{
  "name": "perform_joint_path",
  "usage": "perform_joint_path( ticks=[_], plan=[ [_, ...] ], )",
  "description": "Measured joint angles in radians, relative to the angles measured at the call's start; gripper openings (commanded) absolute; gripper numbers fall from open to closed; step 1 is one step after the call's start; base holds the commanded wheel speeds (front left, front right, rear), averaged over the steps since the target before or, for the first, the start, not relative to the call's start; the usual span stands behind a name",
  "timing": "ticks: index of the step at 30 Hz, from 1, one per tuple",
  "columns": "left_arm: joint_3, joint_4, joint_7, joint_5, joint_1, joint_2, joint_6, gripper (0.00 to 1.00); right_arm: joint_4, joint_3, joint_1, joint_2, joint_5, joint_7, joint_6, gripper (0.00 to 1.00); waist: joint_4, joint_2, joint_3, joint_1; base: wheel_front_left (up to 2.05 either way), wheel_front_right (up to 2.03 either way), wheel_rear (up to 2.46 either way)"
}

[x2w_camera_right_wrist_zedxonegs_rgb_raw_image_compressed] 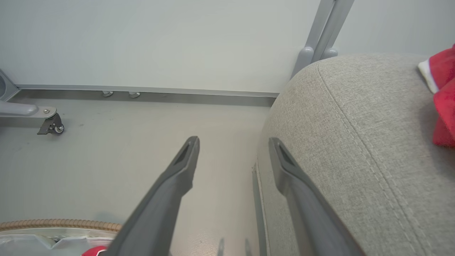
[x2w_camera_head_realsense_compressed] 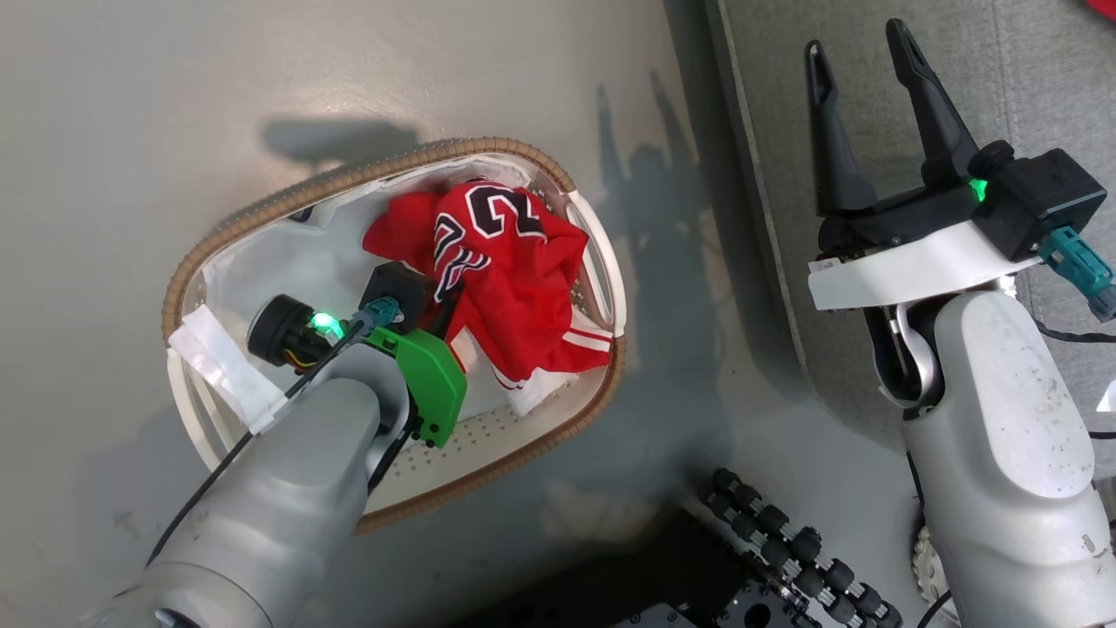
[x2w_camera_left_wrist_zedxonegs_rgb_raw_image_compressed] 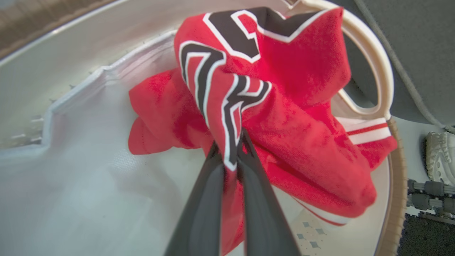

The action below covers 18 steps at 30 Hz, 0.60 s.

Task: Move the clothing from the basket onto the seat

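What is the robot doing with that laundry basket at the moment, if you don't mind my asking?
The robot is moving clothing from the basket to the seat. Its left gripper is down in the basket, fingers shut on a red garment that is bunched up and not yet out. The right gripper hangs open and empty over the seat's edge. A second red garment already lies on the seat.
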Motion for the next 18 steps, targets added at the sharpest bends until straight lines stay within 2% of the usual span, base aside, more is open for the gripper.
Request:
perform_joint_path(
  ticks=[6, 12, 18],
  plan=[
    [0.015, -0.056, 0.000, -0.021, 0.067, 0.002, 0.000, 0.00, 0.032, 0.017, 0.006, 0.002, -0.042, 0.000, 0.000, 1.00, 0.013, 0.0000, -0.060, 0.0000, 0.00, 0.00, 0.00],
    [0.084, -0.128, 0.000, -0.026, 0.154, 0.000, 0.000, 0.00, 0.069, 0.001, 0.047, 0.002, -0.060, 0.000, 0.000, 1.00, 0.047, 0.0000, -0.156, 0.0000, 0.00, 0.00, 0.00],
    [0.151, -0.217, 0.000, 0.047, 0.260, 0.003, 0.000, 0.00, 0.096, -0.019, 0.125, 0.002, -0.064, 0.000, 0.000, 1.00, 0.091, 0.0000, -0.273, -0.0001, 0.00, 0.00, 0.00]
  ],
)
